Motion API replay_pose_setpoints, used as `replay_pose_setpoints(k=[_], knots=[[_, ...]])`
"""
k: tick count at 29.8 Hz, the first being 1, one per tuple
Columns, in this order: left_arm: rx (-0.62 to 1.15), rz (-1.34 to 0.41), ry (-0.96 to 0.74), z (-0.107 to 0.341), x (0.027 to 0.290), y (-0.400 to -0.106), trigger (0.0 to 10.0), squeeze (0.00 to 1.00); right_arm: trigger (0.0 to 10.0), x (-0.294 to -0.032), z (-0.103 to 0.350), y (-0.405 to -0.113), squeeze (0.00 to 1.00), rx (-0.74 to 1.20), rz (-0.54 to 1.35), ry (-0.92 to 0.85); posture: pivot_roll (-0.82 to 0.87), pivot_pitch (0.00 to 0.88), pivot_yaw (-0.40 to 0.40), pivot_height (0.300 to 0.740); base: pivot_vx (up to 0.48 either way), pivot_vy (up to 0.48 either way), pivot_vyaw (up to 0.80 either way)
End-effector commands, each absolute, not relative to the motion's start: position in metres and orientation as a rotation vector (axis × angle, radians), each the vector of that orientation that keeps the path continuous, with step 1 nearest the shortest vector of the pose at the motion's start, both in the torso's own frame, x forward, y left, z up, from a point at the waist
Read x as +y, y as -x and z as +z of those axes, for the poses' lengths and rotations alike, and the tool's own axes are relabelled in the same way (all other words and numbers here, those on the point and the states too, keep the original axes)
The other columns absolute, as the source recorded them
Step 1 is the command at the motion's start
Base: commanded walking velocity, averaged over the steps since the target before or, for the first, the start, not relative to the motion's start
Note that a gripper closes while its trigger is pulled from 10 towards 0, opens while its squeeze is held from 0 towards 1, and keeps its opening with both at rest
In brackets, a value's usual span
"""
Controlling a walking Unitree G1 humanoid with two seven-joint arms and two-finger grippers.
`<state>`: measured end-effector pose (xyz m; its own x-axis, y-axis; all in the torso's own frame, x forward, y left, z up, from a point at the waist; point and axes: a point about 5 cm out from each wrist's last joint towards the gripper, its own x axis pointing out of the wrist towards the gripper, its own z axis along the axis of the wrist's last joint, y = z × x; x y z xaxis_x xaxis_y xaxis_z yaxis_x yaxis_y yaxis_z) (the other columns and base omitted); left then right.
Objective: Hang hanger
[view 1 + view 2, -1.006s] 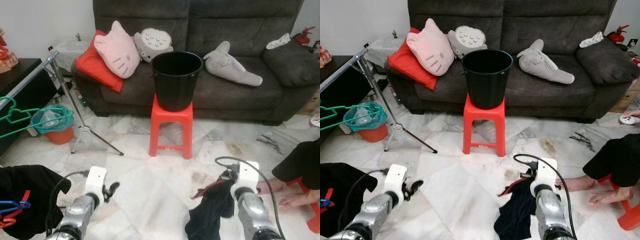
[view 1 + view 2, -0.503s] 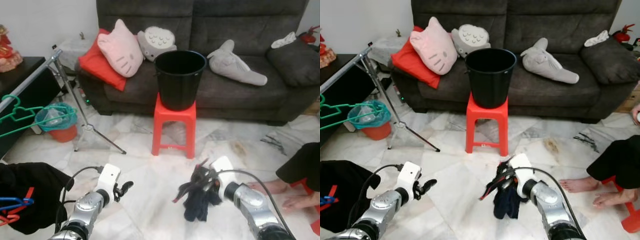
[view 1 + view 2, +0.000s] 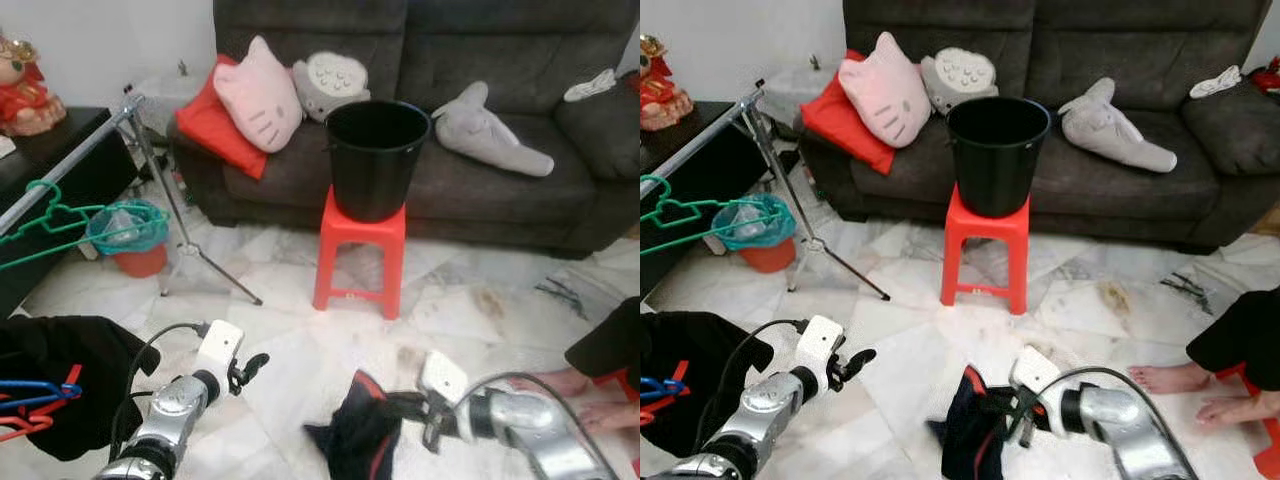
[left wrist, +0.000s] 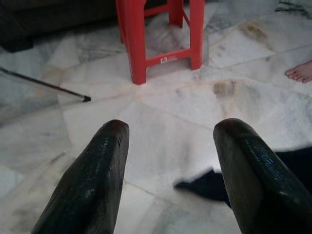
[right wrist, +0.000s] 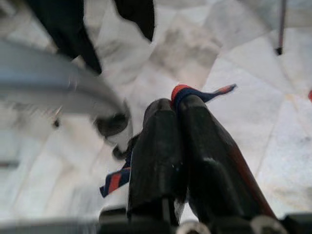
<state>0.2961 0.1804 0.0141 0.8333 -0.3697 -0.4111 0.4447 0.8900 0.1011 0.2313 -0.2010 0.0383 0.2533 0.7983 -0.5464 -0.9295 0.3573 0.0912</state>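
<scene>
Since 0.5 s ago the right gripper (image 3: 1012,416) has swung toward the robot's left, carrying the dark garment (image 3: 975,430) over the marble floor (image 3: 280,350) between the 2 arms; the camera has also shifted. The right wrist view shows its fingers (image 5: 161,151) clenched on a red-and-navy strip of that garment. The left gripper (image 3: 252,366) hovers above the floor, fingers (image 4: 92,180) spread apart and grasping nothing.

A green hanger (image 3: 55,222) hangs on the silver rack rail (image 3: 70,170) at the robot's left. A blue hanger (image 3: 35,392) and a red one lie against a black cloth heap (image 3: 60,380) at lower left.

Containers: the black bucket (image 3: 377,155) stands on the red stool (image 3: 362,250) before the grey sofa (image 3: 480,170); its interior is too dark to tell contents. A small orange bin (image 3: 135,240) with a teal liner sits beside the rack's tripod leg, holding something pale.

A person's bare feet (image 3: 1175,378) rest on the floor at right.
</scene>
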Motion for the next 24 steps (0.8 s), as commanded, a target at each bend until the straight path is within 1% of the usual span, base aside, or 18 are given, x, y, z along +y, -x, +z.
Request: replay_pose_setpoints(k=[1,5,8,9,10,12,13,14,17,18,21,24], knots=[[0.361,-0.451,-0.205,0.022,0.182,-0.302,10.0,0.00,10.0,-0.198,0.047,-0.228,0.00,0.555,1.267,0.276,-0.03,0.005,0.055,0.740,0.000,0.000,0.00],[0.366,-0.466,-0.214,0.022,0.181,-0.302,10.0,0.00,10.0,-0.205,0.049,-0.224,0.00,0.601,1.288,0.323,-0.03,0.005,0.059,0.740,0.000,0.000,0.00],[0.383,-0.496,-0.242,0.020,0.179,-0.301,10.0,0.00,10.0,-0.213,0.044,-0.222,0.00,0.682,1.293,0.445,-0.03,0.005,0.062,0.740,0.000,0.000,0.00],[0.393,-0.518,-0.266,0.019,0.178,-0.299,10.0,0.00,10.0,-0.218,0.042,-0.221,0.00,0.729,1.286,0.519,-0.03,0.004,0.063,0.740,0.000,0.000,0.00],[0.399,-0.531,-0.288,0.017,0.177,-0.298,10.0,0.00,10.0,-0.219,0.040,-0.221,0.00,0.747,1.279,0.544,-0.03,0.004,0.064,0.740,0.000,0.000,0.00],[0.411,-0.571,-0.361,0.015,0.177,-0.295,10.0,0.00,10.0,-0.217,0.043,-0.227,0.00,0.722,1.249,0.559,-0.03,0.005,0.065,0.740,0.000,0.000,0.00],[0.411,-0.571,-0.361,0.015,0.177,-0.295,10.0,0.00,10.0,-0.217,0.043,-0.227,0.00,0.722,1.249,0.559,-0.03,0.005,0.065,0.740,0.000,0.000,0.00],[0.419,-0.595,-0.400,0.013,0.177,-0.293,10.0,0.00,10.0,-0.215,0.045,-0.233,0.00,0.701,1.207,0.572,-0.03,0.006,0.065,0.740,0.000,0.000,0.00],[0.429,-0.654,-0.493,0.011,0.177,-0.290,10.0,0.00,10.0,-0.214,0.045,-0.236,0.00,0.723,1.186,0.649,-0.03,0.007,0.063,0.740,0.000,0.000,0.00],[0.431,-0.673,-0.489,0.011,0.176,-0.290,10.0,0.00,10.0,-0.213,0.044,-0.238,0.00,0.733,1.164,0.685,-0.03,0.008,0.062,0.740,0.000,0.000,0.00],[0.425,-0.737,-0.406,0.016,0.172,-0.292,10.0,0.00,10.0,-0.209,0.041,-0.244,0.00,0.722,1.109,0.773,-0.03,0.008,0.060,0.740,0.000,0.000,0.00],[0.422,-0.777,-0.400,0.019,0.169,-0.293,10.0,0.00,10.0,-0.204,0.041,-0.247,0.00,0.708,1.072,0.795,-0.03,0.009,0.060,0.740,0.000,0.000,0.00]])
